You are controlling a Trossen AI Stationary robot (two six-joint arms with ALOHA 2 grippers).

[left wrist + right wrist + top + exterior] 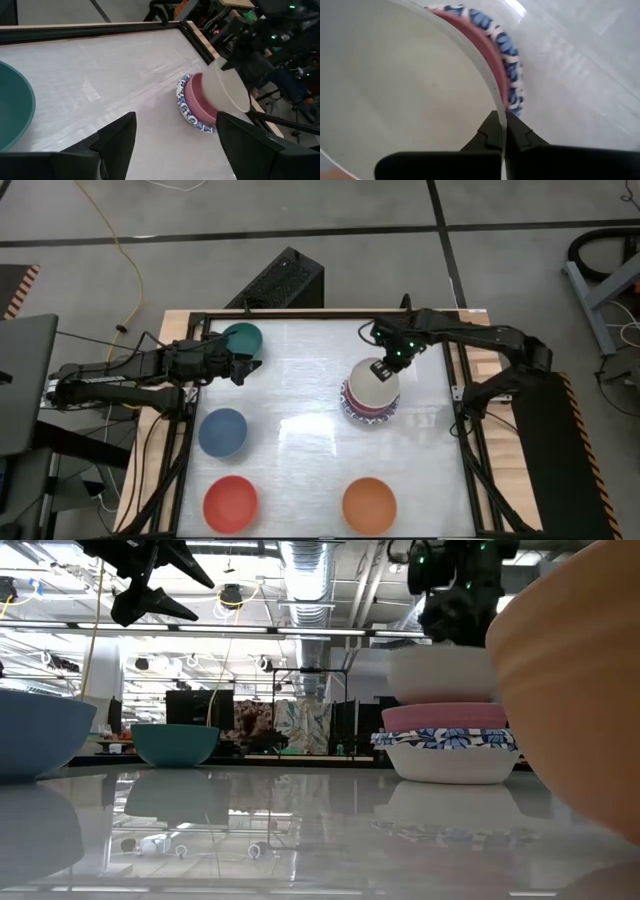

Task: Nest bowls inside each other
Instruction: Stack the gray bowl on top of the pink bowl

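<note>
Scene: as the right gripper (501, 131) pinches the cream bowl's (374, 383) rim, it hangs above the pink bowl (445, 717) in the stack.
Left gripper (240, 366): open, empty, beside the green bowl (244, 337).
Risk: a thin rim pinch may let the bowl tilt and seat crookedly.

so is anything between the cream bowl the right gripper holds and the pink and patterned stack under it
Nothing visible. The right gripper pinches the rim of the round cream bowl directly above the pink bowl, nested in the blue-and-white patterned bowl; only air between.
</note>
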